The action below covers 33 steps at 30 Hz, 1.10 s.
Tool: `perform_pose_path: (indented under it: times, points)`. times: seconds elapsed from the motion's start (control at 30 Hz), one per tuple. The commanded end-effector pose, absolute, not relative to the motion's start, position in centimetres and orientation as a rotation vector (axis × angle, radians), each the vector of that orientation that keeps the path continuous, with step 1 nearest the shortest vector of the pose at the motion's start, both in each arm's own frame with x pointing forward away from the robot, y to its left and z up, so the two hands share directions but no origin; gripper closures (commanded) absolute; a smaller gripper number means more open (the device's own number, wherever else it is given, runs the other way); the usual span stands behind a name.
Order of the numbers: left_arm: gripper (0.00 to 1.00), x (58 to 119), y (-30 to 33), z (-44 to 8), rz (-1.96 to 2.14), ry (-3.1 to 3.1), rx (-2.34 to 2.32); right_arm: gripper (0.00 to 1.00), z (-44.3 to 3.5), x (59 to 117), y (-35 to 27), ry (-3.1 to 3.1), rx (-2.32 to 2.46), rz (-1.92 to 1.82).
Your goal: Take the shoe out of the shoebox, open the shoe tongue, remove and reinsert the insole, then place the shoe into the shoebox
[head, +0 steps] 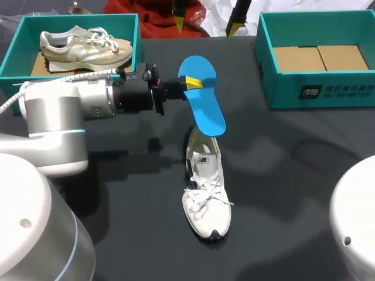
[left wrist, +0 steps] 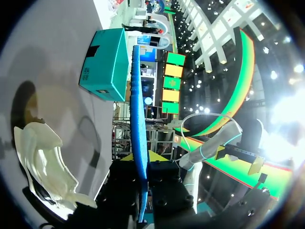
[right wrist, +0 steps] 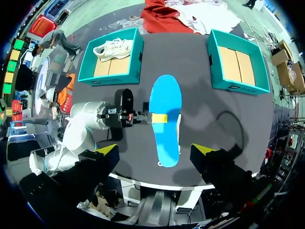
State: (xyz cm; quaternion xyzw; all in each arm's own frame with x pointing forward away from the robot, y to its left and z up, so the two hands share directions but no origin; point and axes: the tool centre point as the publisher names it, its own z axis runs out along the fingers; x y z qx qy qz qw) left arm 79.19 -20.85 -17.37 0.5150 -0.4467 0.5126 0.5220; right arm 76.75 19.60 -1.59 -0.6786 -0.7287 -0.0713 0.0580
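A white shoe (head: 206,193) lies on the dark worktop (head: 293,193) near the front edge. It sits upright on its sole, toe toward the front, laces loose. Just beyond it, the blue insole (head: 202,96) hangs above the worktop, its near end over the shoe's heel; whether they touch, I cannot tell. The left claw (head: 192,83) comes in from the side and is clenched on the insole partway along it, yellow tips on both faces. The right claw (right wrist: 155,150) hangs high over the worktop, its fingers spread wide and holding nothing. At the far left, a teal shoebox (head: 12,55) holds a beige shoe (head: 85,44). A second teal shoebox (head: 319,91) stands far right, its cardboard floor showing.
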Motion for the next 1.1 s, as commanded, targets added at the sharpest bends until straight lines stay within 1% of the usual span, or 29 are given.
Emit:
perform_pose_path:
  times: [0.03,0.73,1.1]
  points:
    - [1.0,79.2,-20.9,-17.4,1.229,-1.07,1.234,0.0,-1.7,77.2,20.3,-2.238,-2.096,-0.122]
    - [1.0,79.2,-20.9,-17.4,1.229,-1.07,1.234,0.0,-2.1,77.7,20.9,-2.209,-2.099,-0.128]
    - [1.0,79.2,-20.9,-17.4,1.229,-1.07,1.234,0.0,-3.2,78.0,18.2,-2.044,-2.029,-0.329]
